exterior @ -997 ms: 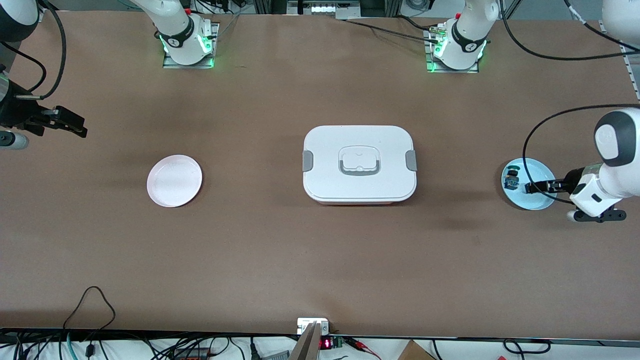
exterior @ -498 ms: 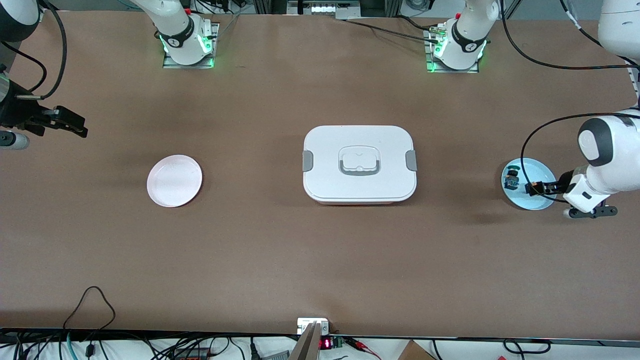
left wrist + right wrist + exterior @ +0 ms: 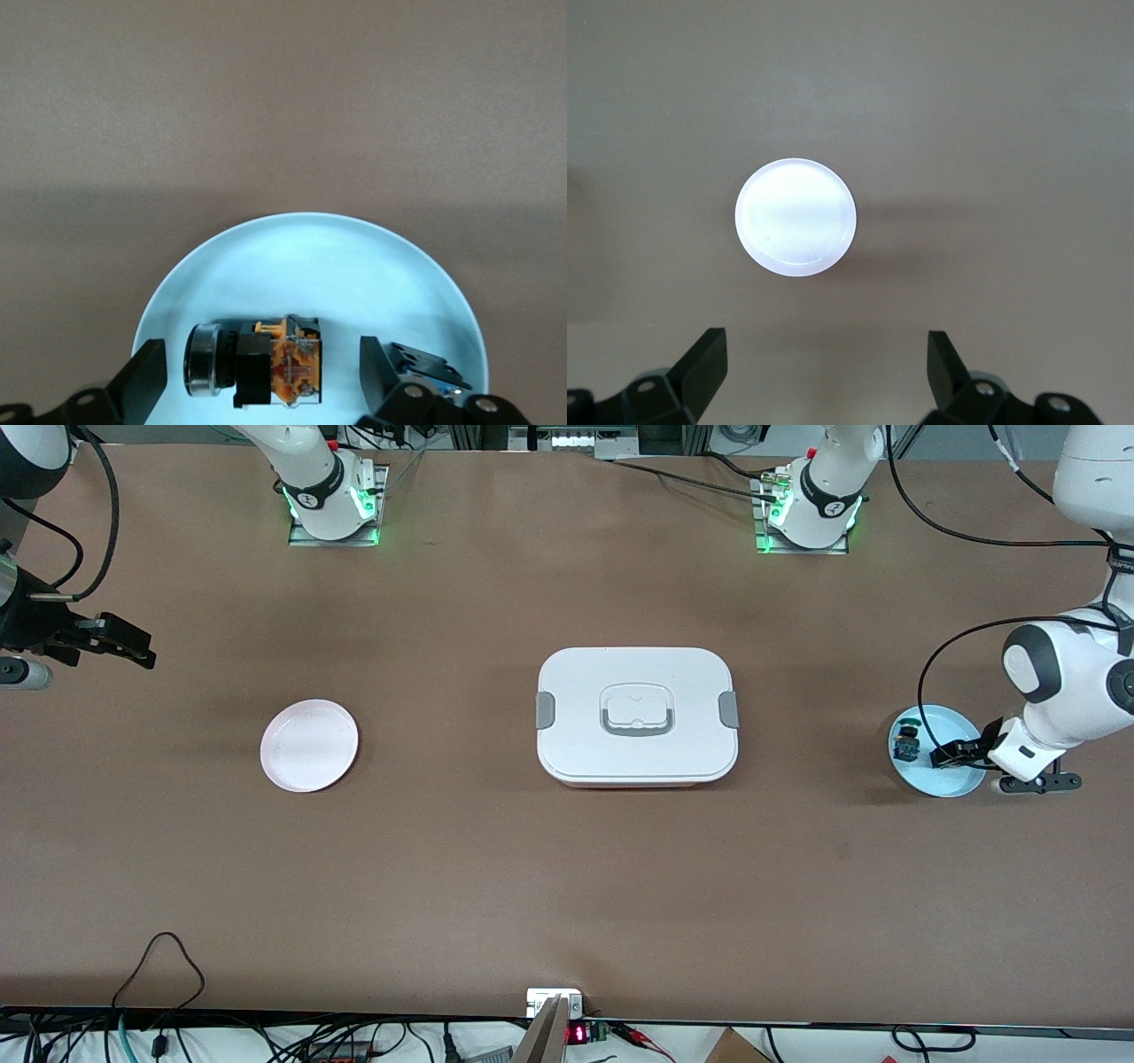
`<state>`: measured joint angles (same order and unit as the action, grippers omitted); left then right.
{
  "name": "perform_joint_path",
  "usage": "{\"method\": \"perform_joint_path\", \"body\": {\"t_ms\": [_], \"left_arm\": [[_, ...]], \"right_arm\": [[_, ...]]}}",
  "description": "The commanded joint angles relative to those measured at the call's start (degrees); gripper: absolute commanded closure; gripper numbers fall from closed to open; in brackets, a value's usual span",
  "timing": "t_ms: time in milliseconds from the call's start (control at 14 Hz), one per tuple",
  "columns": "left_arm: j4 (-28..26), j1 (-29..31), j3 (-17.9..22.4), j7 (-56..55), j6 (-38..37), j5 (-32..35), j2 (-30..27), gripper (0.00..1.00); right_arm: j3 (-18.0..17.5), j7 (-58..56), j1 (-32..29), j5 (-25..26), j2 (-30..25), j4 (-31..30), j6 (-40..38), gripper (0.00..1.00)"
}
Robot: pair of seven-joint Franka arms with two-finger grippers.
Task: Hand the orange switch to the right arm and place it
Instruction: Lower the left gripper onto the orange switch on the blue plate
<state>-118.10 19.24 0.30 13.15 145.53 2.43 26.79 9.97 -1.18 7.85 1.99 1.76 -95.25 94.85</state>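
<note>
Pickup step: left gripper (image 3: 261, 376) wide open, straddling orange switch (image 3: 270, 361) on blue plate (image 3: 310, 257), nothing held. Next: lower, close. Right gripper (image 3: 828, 372) open, empty, waiting over table near pink plate (image 3: 796, 217).

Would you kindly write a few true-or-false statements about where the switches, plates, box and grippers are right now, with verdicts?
1. The orange switch lies on the light blue plate. True.
2. The left gripper is shut on the orange switch. False: its fingers stand open on either side of the switch, apart from it.
3. The white box has its lid off. False: the lid is on, handle flat.
4. The pink plate has nothing on it. True.
5. The right gripper holds a switch. False: it waits open and empty over the right arm's end of the table.
6. A blue-and-green switch shares the light blue plate. True.
</note>
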Motion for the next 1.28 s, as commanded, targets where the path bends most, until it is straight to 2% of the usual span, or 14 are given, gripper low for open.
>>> {"method": "perform_joint_path", "body": {"t_ms": [0,641,712,783,997,1211], "left_arm": [[-2.05,0.62,-0.48,1.18,1.60,1.17,-1.22,0.04],[-2.05,1.59,-0.48,1.44,3.62,1.17,1.86,0.06],[-2.05,1.59,-0.48,1.44,3.63,1.17,2.04,0.10],[-1.96,1.50,-0.48,1.53,3.63,1.17,2.21,0.25],[-1.87,1.50,-0.48,2.14,3.28,1.17,2.57,0.52],[-1.26,1.24,-0.91,3.98,2.31,1.17,0.47,0.62]], "right_arm": [[-0.12,0.30,0.41,-0.76,-0.70,0.06,-0.63,0.00],[-0.82,0.39,0.50,-0.94,-0.61,0.33,0.33,0.00],[-1.35,0.39,0.50,-0.94,-0.53,0.41,0.51,0.00],[-1.53,0.30,0.50,-0.85,-0.61,0.41,0.25,0.00],[-1.44,0.39,0.32,-0.94,-0.52,0.41,-0.19,0.00],[-1.53,0.39,0.41,-0.85,-0.52,0.50,0.25,0.00]]}}
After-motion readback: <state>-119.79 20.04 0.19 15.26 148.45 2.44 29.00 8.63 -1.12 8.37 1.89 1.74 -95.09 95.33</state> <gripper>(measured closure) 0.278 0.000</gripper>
